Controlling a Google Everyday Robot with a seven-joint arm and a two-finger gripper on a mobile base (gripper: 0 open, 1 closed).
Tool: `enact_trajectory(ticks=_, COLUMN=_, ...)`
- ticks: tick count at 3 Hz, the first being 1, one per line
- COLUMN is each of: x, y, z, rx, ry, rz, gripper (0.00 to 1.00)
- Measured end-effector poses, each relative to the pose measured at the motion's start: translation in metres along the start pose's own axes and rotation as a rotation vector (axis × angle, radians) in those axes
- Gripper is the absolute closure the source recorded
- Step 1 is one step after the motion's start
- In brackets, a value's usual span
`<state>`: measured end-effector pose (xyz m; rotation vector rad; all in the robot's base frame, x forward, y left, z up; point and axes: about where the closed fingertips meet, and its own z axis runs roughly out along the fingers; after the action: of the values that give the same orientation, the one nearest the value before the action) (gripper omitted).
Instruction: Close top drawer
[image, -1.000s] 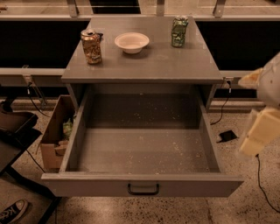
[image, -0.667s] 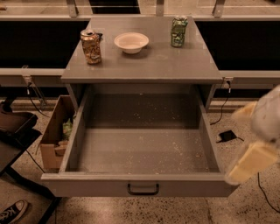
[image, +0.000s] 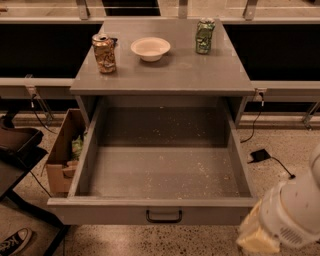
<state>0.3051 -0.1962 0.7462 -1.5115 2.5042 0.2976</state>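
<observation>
The top drawer (image: 160, 172) is a wide, deep grey drawer, pulled fully out toward me. Its inner floor is speckled with crumbs and its front panel carries a small black bar handle (image: 163, 216) at the centre. My gripper (image: 257, 237) is a pale, blurred shape at the lower right, just off the drawer's front right corner. The white arm (image: 295, 212) rises behind it to the right edge.
On the grey cabinet top (image: 165, 72) stand a brown can (image: 104, 53), a white bowl (image: 150, 48) and a green can (image: 204, 36). A cardboard box (image: 63, 152) sits on the floor to the left. A black chair base (image: 20, 165) and a shoe (image: 14, 241) lie at the far left. A black cable and adapter (image: 260, 155) lie on the floor at the right.
My arm and gripper have moved down and leftward, from beside the drawer's right side to its front right corner. The drawer has not moved.
</observation>
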Motion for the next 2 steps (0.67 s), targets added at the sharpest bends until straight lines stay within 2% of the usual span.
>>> enact_trajectory(ticks=1, x=0.022, y=0.009, z=0.072, rx=-0.081, ry=0.050, rz=0.004, gripper=0.84)
enact_trajectory(ticks=2, x=0.017, y=-0.009, z=0.136, rx=-0.130, ry=0.044, rz=-0.019, gripper=1.00)
